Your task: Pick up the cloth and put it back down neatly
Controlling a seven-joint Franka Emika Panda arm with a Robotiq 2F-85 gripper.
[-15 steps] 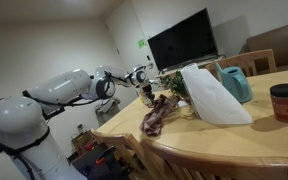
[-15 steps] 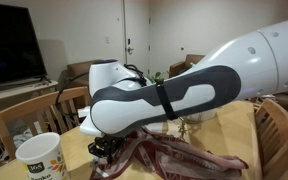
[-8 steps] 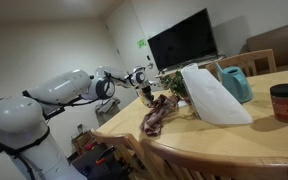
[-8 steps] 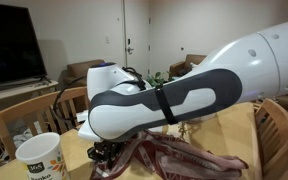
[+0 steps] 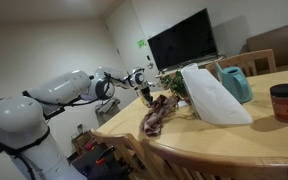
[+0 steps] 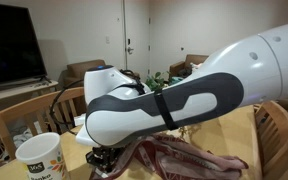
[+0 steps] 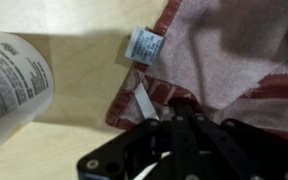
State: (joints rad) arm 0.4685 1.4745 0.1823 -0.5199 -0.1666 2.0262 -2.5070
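Reaching nearly level from the shoulder in an exterior view as a white arm (image 5: 69,88), bent at the elbow, with the wrist tipped down over the corner of the wooden table (image 5: 234,135). Filling most of an exterior view with that same arm (image 6: 179,100): one fat white link slanting down to the left, crossed by a black band, ending low over the tabletop.

Lying wrinkled on the table as a dark maroon cloth (image 5: 158,116), long and bunched, with one end running up to the wrist. Spread in ridged folds beneath the arm, the same cloth (image 6: 189,160). Pale and mottled with a red hem across the upper right of the wrist view.

Standing upright on the table near the wrist, apart from the cloth: a white panko tub (image 6: 39,155) with many-coloured print.

Pressed together and pinching the cloth's hem in the wrist view: the black gripper (image 7: 178,115).

Just beyond the fingertips, sewn to the hem: a small white-and-blue label (image 7: 144,45).

Against a second ago: sunk lower where the fat link fills the frame, hardly shifted where the whole arm shows. Same folds and same spot for the cloth. Same tight pinch.
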